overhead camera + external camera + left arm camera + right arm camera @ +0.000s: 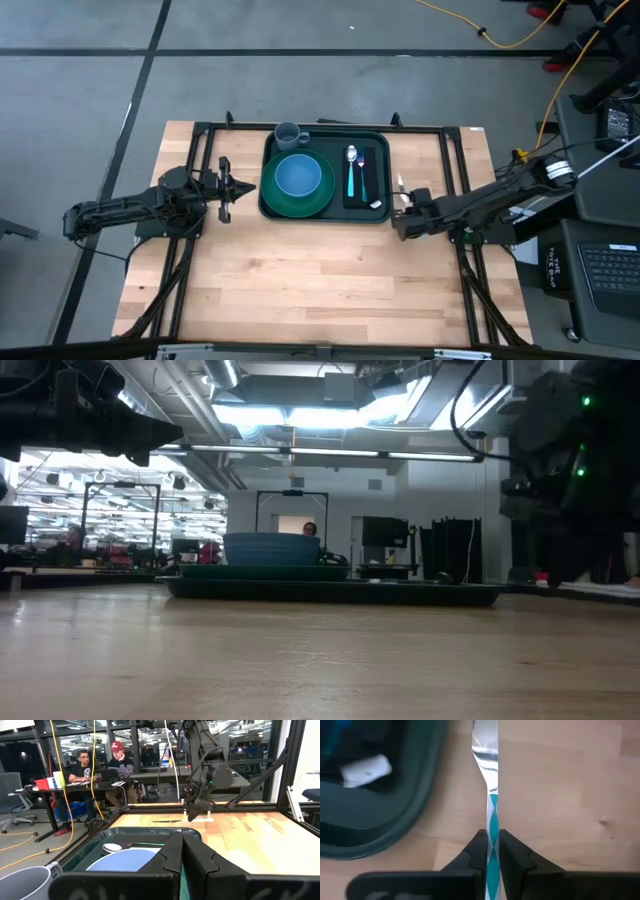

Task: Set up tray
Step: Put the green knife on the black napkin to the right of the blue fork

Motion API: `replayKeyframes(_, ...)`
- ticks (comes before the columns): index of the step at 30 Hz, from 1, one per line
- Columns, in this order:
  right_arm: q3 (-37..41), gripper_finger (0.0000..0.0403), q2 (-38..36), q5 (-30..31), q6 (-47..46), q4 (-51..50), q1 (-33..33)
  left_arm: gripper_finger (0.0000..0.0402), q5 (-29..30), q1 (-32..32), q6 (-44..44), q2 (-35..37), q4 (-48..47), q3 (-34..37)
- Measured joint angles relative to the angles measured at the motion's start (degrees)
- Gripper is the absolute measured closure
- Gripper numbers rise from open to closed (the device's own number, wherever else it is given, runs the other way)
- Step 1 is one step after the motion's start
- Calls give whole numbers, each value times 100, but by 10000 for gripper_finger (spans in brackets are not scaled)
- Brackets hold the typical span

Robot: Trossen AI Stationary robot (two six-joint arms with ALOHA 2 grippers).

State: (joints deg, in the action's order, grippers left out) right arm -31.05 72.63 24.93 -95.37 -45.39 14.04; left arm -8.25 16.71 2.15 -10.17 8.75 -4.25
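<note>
The dark green tray (340, 146) lies at the table's far middle. It carries a round green plate (300, 203) with a blue bowl (298, 175) on it, a grey mug (289, 134) and a teal-handled spoon (352, 170) on a flat black rectangle (368, 180). My right gripper (400, 200) is just off the tray's right rim, shut on a knife (492, 775) with a teal and white handle. My left gripper (226, 188) hovers shut by the tray's left rim and holds nothing. My right gripper pinches the knife's teal patterned handle (492, 827) between its two fingers (512, 852). The knife runs straight out from between them, along the fingers. The gripper slants down from above, and the knife's blade (487, 745) points at the bare wood beside the tray's corner (395, 827). Whether the blade touches the table I cannot tell.
A white tag (367, 770) lies on the black rectangle near the tray's right rim. Bare wood stretches across the table's near half (320, 280). Black frame rails (455, 160) run along both sides. Two people sit at a desk (100, 767) beyond the table.
</note>
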Motion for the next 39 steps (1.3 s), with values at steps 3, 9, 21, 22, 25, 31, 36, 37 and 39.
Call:
replayKeyframes(3, 0, 370, -300, 193, 180, 9, 0, 400, 0, -2, -2, 0, 0, 0)
replayKeyframes(9, -7, 371, -926, 719, 726, 107, 6, 396, 2, -2, -7, 2, 0, 0)
replayKeyframes(21, -13, 368, -1547, 1708, 3008, 1512, 248, 396, 2, 0, -162, 2, 2, 0)
replayKeyframes(22, -14, 367, -1551, 1818, 3181, 1682, 299, 395, 2, 0, -162, 0, 0, 0)
replayKeyframes(25, -17, 369, -1549, 2109, 3565, 2050, 454, 396, 2, 0, -206, 0, 2, 0)
replayKeyframes(31, -17, 370, -1415, 2828, 3568, 2206, 827, 397, 4, 0, -245, 0, 2, 0)
replayKeyframes(36, -17, 369, -1215, 3160, 3751, 2453, 1039, 396, 4, -1, -247, 0, 2, 0)
replayKeyframes(37, -17, 370, -1167, 3165, 3893, 2581, 1071, 397, 4, -2, -247, 1, 2, 0)
replayKeyframes(39, -17, 372, -1076, 3162, 4151, 2880, 1132, 398, 4, -2, -247, 1, 2, 0)
